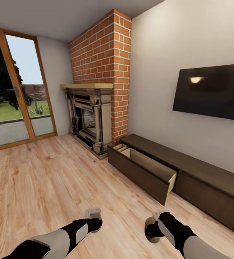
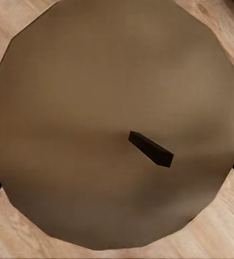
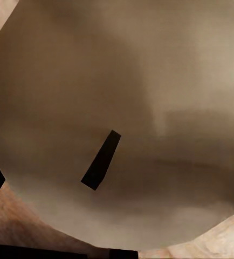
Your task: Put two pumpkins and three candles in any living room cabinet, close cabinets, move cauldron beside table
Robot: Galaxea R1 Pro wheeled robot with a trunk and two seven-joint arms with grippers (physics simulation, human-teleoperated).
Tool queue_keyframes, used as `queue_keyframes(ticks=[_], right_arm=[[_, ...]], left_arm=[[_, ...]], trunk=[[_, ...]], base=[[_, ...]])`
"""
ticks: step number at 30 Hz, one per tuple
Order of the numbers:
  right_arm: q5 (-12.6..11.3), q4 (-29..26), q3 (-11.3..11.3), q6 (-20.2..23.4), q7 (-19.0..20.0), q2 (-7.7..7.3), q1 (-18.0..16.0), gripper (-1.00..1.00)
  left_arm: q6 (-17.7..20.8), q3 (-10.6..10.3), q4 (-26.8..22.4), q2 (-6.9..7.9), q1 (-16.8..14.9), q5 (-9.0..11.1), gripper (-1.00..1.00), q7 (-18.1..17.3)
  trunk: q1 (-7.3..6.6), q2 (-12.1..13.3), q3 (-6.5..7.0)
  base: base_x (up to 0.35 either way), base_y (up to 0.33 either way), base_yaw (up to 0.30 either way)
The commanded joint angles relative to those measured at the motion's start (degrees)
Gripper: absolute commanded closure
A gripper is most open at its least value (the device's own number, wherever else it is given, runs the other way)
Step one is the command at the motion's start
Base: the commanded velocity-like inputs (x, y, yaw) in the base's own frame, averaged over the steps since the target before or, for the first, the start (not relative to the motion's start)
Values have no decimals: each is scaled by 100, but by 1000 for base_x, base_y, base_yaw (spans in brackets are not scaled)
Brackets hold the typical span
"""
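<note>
Plank floor (image 1: 41,180); cabinet (image 1: 188,172) drawer open; each gripper (image 1: 93,214) (image 1: 153,220) pinching candle (image 2: 117,124) (image 3: 122,118).

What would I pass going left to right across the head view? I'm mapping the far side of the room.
Glass patio door → ornate fireplace → brick chimney → open cabinet drawer → wall TV.

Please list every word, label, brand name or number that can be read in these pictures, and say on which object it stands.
None: no readable text appears. The TV is dark and blank; the cabinet, its open drawer, the fireplace and each held candle are unmarked.
</note>
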Motion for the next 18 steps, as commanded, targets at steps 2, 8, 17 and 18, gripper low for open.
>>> queue_keyframes(ticks=[2,8,17,18], right_arm=[[-40,-12,43,21,-24,-7,-7,100],[-40,-12,41,26,-24,-7,-6,100],[-41,-12,32,23,-23,-11,-5,100],[-42,-12,30,23,-23,-13,-5,100]], left_arm=[[11,-50,4,-2,-7,54,100,9],[11,-50,4,-2,-7,54,100,9],[11,-50,4,-2,-7,54,100,9],[11,-50,4,-3,-7,54,100,9]], trunk=[[2,-3,-6],[2,-3,-6],[2,-3,8],[2,-3,13]], base=[[260,245,0],[233,262,0],[225,267,-135],[224,268,-259]])
